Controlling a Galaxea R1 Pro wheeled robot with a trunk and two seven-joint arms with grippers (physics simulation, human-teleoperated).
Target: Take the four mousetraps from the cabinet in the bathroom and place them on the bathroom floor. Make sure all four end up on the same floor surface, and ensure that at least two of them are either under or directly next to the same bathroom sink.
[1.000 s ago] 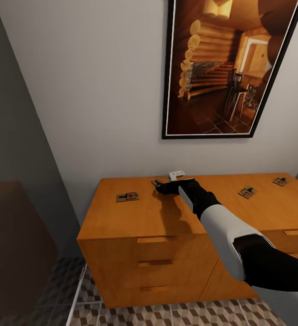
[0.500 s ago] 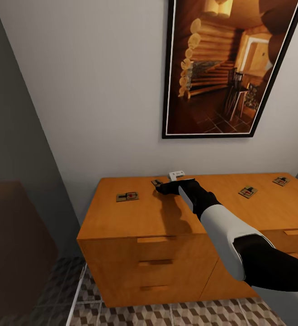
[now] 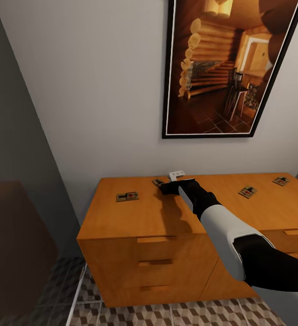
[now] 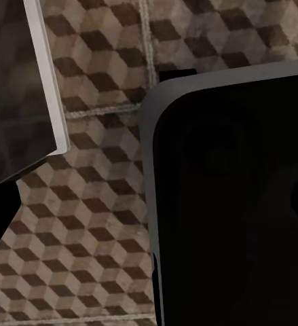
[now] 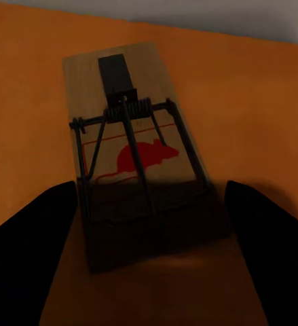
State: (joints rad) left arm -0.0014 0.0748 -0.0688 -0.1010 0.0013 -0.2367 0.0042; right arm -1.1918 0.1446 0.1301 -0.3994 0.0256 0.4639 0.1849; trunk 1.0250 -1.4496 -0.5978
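I am straddling the first mousetrap [image 5: 138,153] with my right gripper's [image 5: 149,210] fingers apart; all four are sitting atop the cabinet [image 3: 135,217], none floored.

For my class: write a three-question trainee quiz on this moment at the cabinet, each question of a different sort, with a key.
1. How many mousetraps lie on the cabinet top?
2. True or false: the right gripper has its jaws either side of a mousetrap.
3. The picture printed on that trap is: A) blue fish B) red mouse C) green leaf.

Key: 1) four: leftmost mousetrap, one at the gripper, two more mousetraps to the right. 2) true; jaws open. 3) B.
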